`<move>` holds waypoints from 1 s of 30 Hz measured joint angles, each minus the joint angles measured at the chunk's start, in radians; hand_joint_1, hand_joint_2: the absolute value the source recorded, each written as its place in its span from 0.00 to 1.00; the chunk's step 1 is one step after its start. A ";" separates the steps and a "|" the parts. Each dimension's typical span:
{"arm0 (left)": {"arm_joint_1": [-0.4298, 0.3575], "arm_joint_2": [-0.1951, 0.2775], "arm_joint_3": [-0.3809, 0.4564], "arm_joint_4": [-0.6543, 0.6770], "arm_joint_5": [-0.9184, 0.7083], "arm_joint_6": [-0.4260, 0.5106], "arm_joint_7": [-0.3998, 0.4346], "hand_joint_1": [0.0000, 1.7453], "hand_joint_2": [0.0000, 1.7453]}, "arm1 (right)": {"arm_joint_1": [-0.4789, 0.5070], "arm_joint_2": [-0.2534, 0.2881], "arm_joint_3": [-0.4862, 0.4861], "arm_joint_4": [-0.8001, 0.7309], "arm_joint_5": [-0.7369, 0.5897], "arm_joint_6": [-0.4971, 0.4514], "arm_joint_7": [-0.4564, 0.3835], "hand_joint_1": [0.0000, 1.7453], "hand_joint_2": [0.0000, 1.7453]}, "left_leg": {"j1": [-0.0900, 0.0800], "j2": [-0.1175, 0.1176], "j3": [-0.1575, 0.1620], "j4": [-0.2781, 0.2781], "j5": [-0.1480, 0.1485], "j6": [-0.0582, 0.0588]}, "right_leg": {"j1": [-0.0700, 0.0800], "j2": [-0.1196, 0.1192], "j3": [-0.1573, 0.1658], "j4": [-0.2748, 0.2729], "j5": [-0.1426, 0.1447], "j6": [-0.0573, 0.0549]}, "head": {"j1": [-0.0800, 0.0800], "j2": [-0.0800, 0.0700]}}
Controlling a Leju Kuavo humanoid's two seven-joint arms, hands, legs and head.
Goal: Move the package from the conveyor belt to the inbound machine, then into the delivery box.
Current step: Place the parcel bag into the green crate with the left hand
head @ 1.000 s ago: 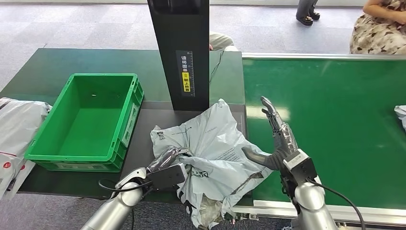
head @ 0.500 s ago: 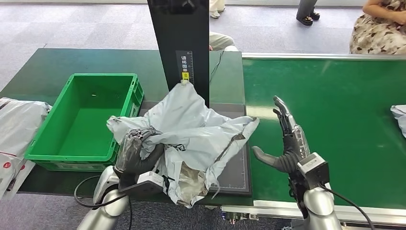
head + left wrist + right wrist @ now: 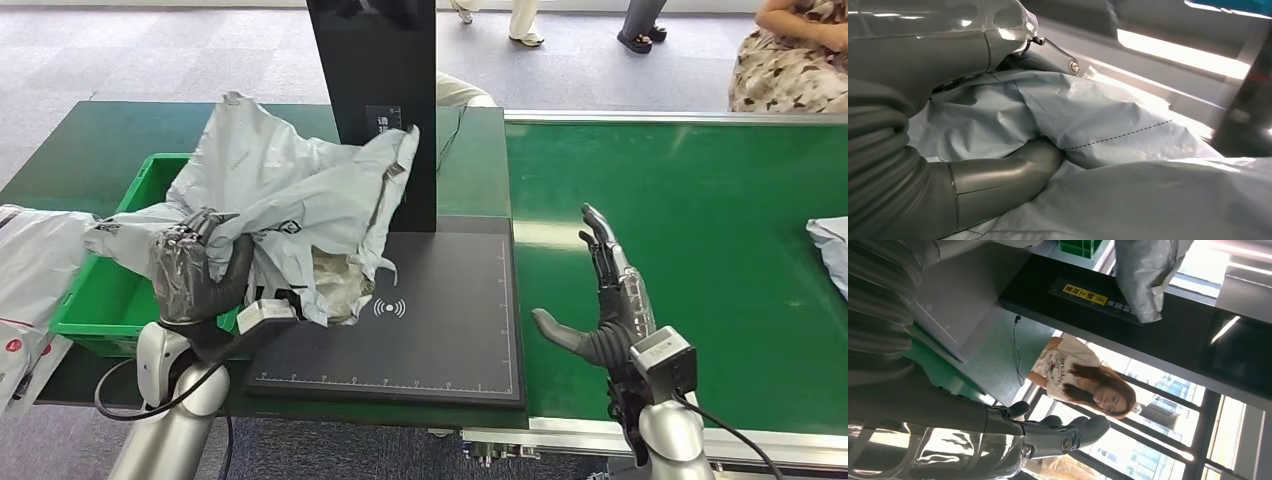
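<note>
Grey crumpled plastic hides most of what I want to see: the package point(image 3: 300, 200) covers the right half of the green delivery box point(image 3: 110, 295) and the lower part of the black scanner column point(image 3: 385, 60). My left hand point(image 3: 195, 275) grips the package's lower left edge, thumb pressed into the film in the left wrist view point(image 3: 1013, 170). The bag hangs lifted, creased and shiny, with dark print I cannot read, straddling the box rim and the inbound machine's black pad point(image 3: 420, 330). At three o'clock, my right hand point(image 3: 605, 310) stands over the green conveyor belt point(image 3: 720, 220), fingers spread, holding nothing. Another grey parcel point(image 3: 830, 245) is cut off at the far right.
</note>
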 joint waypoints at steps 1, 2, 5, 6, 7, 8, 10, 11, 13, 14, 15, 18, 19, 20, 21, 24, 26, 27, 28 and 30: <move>-0.016 -0.001 0.027 0.008 -0.014 0.007 0.007 1.00 1.00 | 0.000 0.002 0.000 -0.001 0.001 0.000 0.003 0.00 1.00 | 0.000 0.000 0.000 0.000 0.000 0.000 | 0.000 0.000 0.000 0.000 0.000 0.000 | 0.000 0.000; -0.033 -0.002 0.061 0.020 -0.026 0.012 0.005 1.00 1.00 | 0.000 0.005 0.000 -0.001 0.003 0.000 0.005 0.00 1.00 | 0.000 0.000 0.000 0.000 0.000 0.000 | 0.000 0.000 0.000 0.000 0.000 0.000 | 0.000 0.000; -0.087 -0.011 0.174 0.060 -0.058 0.015 -0.030 1.00 1.00 | -0.002 0.016 0.000 -0.001 0.008 0.000 0.011 0.00 1.00 | 0.000 0.000 0.000 0.000 0.000 0.000 | 0.000 0.000 0.000 0.000 0.000 0.000 | 0.000 0.000; -0.104 -0.017 0.214 0.073 -0.071 0.016 -0.042 1.00 1.00 | -0.003 0.019 0.000 -0.001 0.009 0.000 0.012 0.00 1.00 | 0.000 0.000 0.000 0.000 0.000 0.000 | 0.000 0.000 0.000 0.000 0.000 0.000 | 0.000 0.000; -0.119 -0.022 0.254 0.085 -0.083 0.016 -0.051 1.00 1.00 | -0.003 0.022 0.000 -0.002 0.012 0.000 0.014 0.00 1.00 | 0.000 0.000 0.000 0.000 0.000 0.000 | 0.000 0.000 0.000 0.000 0.000 0.000 | 0.000 0.000; -0.133 -0.028 0.289 0.095 -0.094 0.017 -0.056 1.00 1.00 | -0.004 0.025 0.000 -0.002 0.014 0.000 0.015 0.00 1.00 | 0.000 0.000 0.000 0.000 0.000 0.000 | 0.000 0.001 0.000 0.000 0.000 0.000 | 0.000 0.000; -0.156 -0.039 0.363 0.117 -0.111 0.017 -0.055 1.00 1.00 | -0.004 0.030 0.000 -0.003 0.021 0.000 0.018 0.00 1.00 | 0.000 0.001 0.000 0.000 0.000 -0.001 | 0.000 0.001 0.000 0.000 0.000 0.000 | 0.000 0.000; -0.164 -0.043 0.395 0.128 -0.117 0.017 -0.046 1.00 1.00 | -0.005 0.032 0.000 -0.004 0.022 0.000 0.020 0.00 1.00 | 0.000 0.001 0.000 0.000 0.000 -0.001 | 0.000 0.001 0.000 0.000 0.000 0.000 | 0.000 0.000; -0.174 -0.046 0.444 0.156 -0.132 0.017 -0.008 1.00 1.00 | -0.009 0.036 0.000 -0.005 0.025 0.000 0.023 0.00 1.00 | 0.000 0.001 0.000 0.000 0.000 -0.001 | 0.000 0.001 0.000 0.000 0.000 0.000 | 0.000 0.000; -0.177 -0.045 0.458 0.171 -0.142 0.017 0.018 1.00 1.00 | -0.012 0.037 0.000 -0.005 0.025 0.000 0.025 0.00 1.00 | 0.000 0.000 0.000 0.000 0.000 -0.001 | 0.000 0.001 0.000 0.000 0.000 0.000 | 0.000 0.000; -0.178 -0.043 0.466 0.188 -0.154 0.015 0.049 1.00 1.00 | -0.016 0.039 0.000 -0.005 0.026 0.001 0.027 0.00 1.00 | 0.000 0.000 0.000 0.000 0.000 -0.001 | 0.000 0.001 0.000 0.000 0.000 0.000 | 0.000 0.000; -0.180 -0.026 0.466 0.251 -0.195 -0.018 0.156 1.00 1.00 | -0.032 0.043 0.000 -0.002 0.031 0.002 0.031 0.00 1.00 | 0.000 0.001 0.000 0.000 0.000 -0.001 | 0.000 0.001 0.000 0.000 0.000 0.000 | 0.000 0.000; -0.181 -0.018 0.461 0.275 -0.208 -0.040 0.193 1.00 1.00 | -0.037 0.044 0.000 0.000 0.035 0.003 0.033 0.00 1.00 | 0.000 0.001 0.000 0.000 0.000 -0.001 | 0.000 0.001 0.000 0.000 0.000 0.000 | 0.000 0.000; -0.182 -0.009 0.452 0.300 -0.222 -0.067 0.229 1.00 1.00 | -0.042 0.045 0.000 0.002 0.038 0.006 0.035 0.00 1.00 | 0.000 0.001 0.000 0.000 0.000 -0.001 | 0.000 0.001 0.000 0.000 0.000 0.000 | 0.000 0.000; -0.182 -0.001 0.441 0.326 -0.235 -0.096 0.264 1.00 1.00 | -0.047 0.045 0.000 0.004 0.041 0.008 0.037 0.00 1.00 | 0.000 0.001 0.000 0.000 0.000 -0.001 | 0.000 0.001 0.000 0.000 0.000 0.000 | 0.000 0.000; -0.181 0.018 0.405 0.394 -0.261 -0.178 0.342 1.00 1.00 | -0.057 0.047 0.000 0.008 0.045 0.015 0.040 0.00 1.00 | 0.000 0.001 0.000 0.000 0.000 -0.001 | 0.000 0.001 0.000 0.000 0.000 0.000 | 0.000 0.000; -0.179 0.023 0.383 0.423 -0.271 -0.222 0.376 1.00 1.00 | -0.062 0.049 0.000 0.010 0.049 0.019 0.042 0.00 1.00 | 0.000 0.001 0.000 0.000 0.000 -0.001 | 0.000 0.001 0.000 0.000 0.000 0.000 | 0.000 0.000; -0.179 0.024 0.374 0.435 -0.276 -0.242 0.392 1.00 1.00 | -0.064 0.050 0.000 0.011 0.053 0.021 0.042 0.00 1.00 | 0.000 0.001 0.000 0.000 0.000 -0.001 | 0.000 0.001 0.000 0.000 0.000 0.000 | 0.000 0.000; -0.179 0.026 0.366 0.444 -0.281 -0.258 0.408 1.00 1.00 | -0.066 0.050 0.000 0.011 0.056 0.022 0.043 0.00 1.00 | 0.000 0.001 0.000 0.000 0.000 -0.001 | 0.000 0.001 0.000 0.000 0.000 0.000 | 0.000 0.000; -0.178 0.029 0.353 0.457 -0.290 -0.280 0.432 0.98 1.00 | -0.069 0.052 0.000 0.012 0.058 0.024 0.044 0.00 1.00 | 0.000 0.000 0.000 0.000 0.000 -0.001 | 0.000 0.001 0.000 0.000 0.000 0.000 | 0.000 0.000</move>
